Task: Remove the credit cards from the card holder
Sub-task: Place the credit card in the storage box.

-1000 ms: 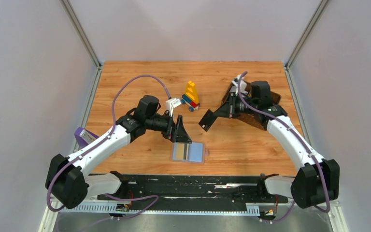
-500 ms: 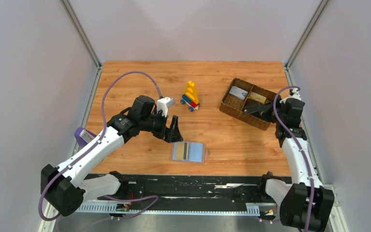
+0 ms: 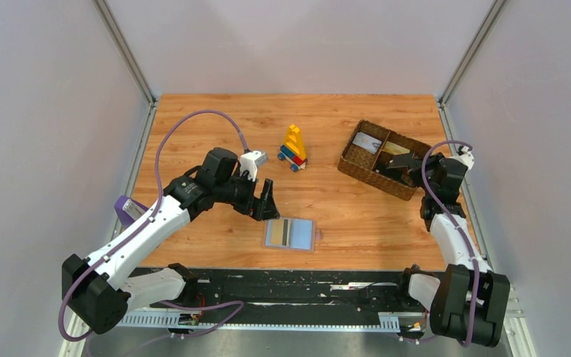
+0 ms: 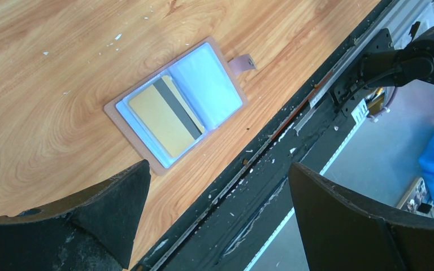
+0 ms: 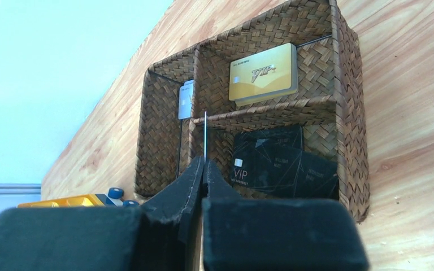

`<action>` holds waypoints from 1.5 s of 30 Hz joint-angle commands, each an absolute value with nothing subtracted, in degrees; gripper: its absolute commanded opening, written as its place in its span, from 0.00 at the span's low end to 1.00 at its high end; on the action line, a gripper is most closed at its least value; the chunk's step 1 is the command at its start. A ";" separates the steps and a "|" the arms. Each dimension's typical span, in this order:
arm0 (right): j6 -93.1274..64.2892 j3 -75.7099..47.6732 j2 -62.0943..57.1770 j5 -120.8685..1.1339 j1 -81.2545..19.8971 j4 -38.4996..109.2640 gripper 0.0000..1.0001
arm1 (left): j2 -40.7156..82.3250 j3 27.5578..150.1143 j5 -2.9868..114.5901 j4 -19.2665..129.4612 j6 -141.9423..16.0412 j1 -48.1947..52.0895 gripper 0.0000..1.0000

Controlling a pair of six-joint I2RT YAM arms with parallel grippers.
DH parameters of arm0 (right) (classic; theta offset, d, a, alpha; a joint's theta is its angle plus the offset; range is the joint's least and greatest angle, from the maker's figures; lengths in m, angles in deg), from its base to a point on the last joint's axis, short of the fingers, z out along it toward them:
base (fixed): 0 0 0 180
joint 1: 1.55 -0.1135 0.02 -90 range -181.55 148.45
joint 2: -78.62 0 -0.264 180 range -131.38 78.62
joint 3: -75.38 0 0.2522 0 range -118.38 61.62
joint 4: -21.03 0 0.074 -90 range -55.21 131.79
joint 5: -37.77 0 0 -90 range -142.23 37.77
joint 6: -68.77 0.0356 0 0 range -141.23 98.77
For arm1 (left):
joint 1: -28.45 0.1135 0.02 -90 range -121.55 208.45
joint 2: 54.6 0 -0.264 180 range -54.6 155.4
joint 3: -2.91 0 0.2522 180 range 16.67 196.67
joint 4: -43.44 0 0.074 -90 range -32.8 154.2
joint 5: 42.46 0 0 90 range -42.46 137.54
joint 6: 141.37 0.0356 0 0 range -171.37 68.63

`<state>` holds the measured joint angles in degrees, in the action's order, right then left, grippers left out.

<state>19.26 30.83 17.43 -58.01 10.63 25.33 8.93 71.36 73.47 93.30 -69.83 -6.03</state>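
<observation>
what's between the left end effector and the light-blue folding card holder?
Only bare wooden tabletop, flecked with white specks, between left end effector and light-blue folding card holder. Clear in the left wrist view.

Bright, even light; soft shadows

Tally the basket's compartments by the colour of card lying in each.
With gold card: 1
With black card: 1
With whitish card: 1
Total: 3 compartments in the basket
</observation>
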 commanded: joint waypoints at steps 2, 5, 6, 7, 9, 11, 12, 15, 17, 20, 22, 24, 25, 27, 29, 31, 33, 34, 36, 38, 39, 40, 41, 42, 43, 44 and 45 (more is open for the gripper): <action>22.94 31.52 13.92 -58.34 11.00 17.44 0.00 | 7.84 72.16 74.34 92.91 -68.24 -5.76 1.00; 24.19 32.51 12.13 -58.55 11.02 14.70 0.00 | 8.09 72.35 74.25 92.96 -68.22 -5.78 1.00; 24.47 32.96 11.38 -58.82 10.99 13.61 0.00 | 8.16 72.37 74.30 92.90 -68.24 -5.80 1.00; 24.81 33.03 10.45 -59.08 11.01 12.97 0.00 | 8.24 72.38 74.36 92.89 -68.24 -5.78 1.00; 25.63 33.05 8.84 -59.89 11.02 12.40 0.00 | 8.31 72.32 74.35 92.92 -68.22 -5.80 1.00; 26.84 33.89 7.85 -60.48 10.97 10.87 0.00 | 8.33 72.30 74.35 92.91 -68.32 -5.82 1.00; 27.49 34.54 7.38 -60.68 11.01 9.11 0.00 | 8.28 72.26 74.39 92.94 -68.33 -5.83 1.00; 29.01 36.18 5.55 -60.48 10.97 4.56 0.00 | 8.31 72.27 74.36 92.87 -68.26 -5.81 1.00; 29.57 36.73 4.07 -60.37 11.02 2.23 0.00 | 8.39 72.34 74.39 92.84 -68.25 -5.81 1.00; 30.62 36.88 1.78 -60.51 11.00 0.85 0.00 | 8.45 72.39 74.26 93.02 -68.17 -5.76 1.00; 31.39 37.33 0.89 -60.56 11.02 -0.55 0.00 | 8.50 72.39 74.27 93.13 -68.16 -5.77 1.00; 32.03 37.70 0.11 -60.62 11.02 -1.75 0.00 | 8.50 72.39 74.30 93.14 -68.16 -5.75 1.00; 32.17 37.75 -0.33 -60.78 11.02 -2.30 0.00 | 8.50 72.39 74.28 93.10 -68.11 -5.81 1.00; 32.53 37.85 -1.38 -60.99 11.02 -3.38 0.01 | 8.58 72.47 74.33 93.05 -68.10 -5.81 1.00; 32.77 38.00 -2.48 -61.18 11.02 -4.26 0.01 | 8.67 72.48 74.34 93.13 -68.08 -5.81 1.00; 32.78 37.76 -3.69 -61.61 10.97 -4.24 0.03 | 8.61 72.46 74.25 93.19 -67.96 -5.76 1.00; 32.48 37.10 -4.62 -61.98 11.00 -3.33 0.06 | 8.53 72.47 74.11 93.22 -67.97 -5.78 1.00; 32.02 36.66 -4.95 -62.17 11.02 -2.64 0.08 | 8.43 72.48 74.10 93.23 -67.98 -5.76 1.00; 31.30 36.16 -5.25 -62.10 10.97 -1.07 0.13 | 8.37 72.48 73.98 93.38 -67.98 -5.76 1.00; 30.67 36.13 -4.87 -61.84 10.97 -0.36 0.18 | 8.47 72.48 73.77 93.53 -67.98 -5.79 1.00; 30.44 36.14 -4.64 -61.68 11.01 0.26 0.20 | 8.48 72.50 73.74 93.56 -67.92 -5.78 1.00; 30.18 35.88 -4.39 -61.42 10.97 1.15 0.22 | 8.50 72.53 73.69 93.58 -67.91 -5.72 1.00; 29.78 35.35 -4.24 -61.19 10.99 2.48 0.25 | 8.59 72.60 73.61 93.54 -67.90 -5.74 1.00; 29.37 34.69 -4.11 -61.00 11.01 3.84 0.27 | 8.70 72.63 73.54 93.58 -67.89 -5.70 1.00; 28.86 34.17 -4.09 -60.92 10.97 5.28 0.28 | 8.78 72.65 73.44 93.58 -67.89 -5.72 1.00; 28.27 33.48 -4.01 -60.82 11.01 6.66 0.30 | 8.88 72.65 73.46 93.63 -67.89 -5.69 1.00; 27.88 32.67 -4.07 -60.61 11.02 8.32 0.31 | 8.91 72.65 73.36 93.65 -67.89 -5.67 1.00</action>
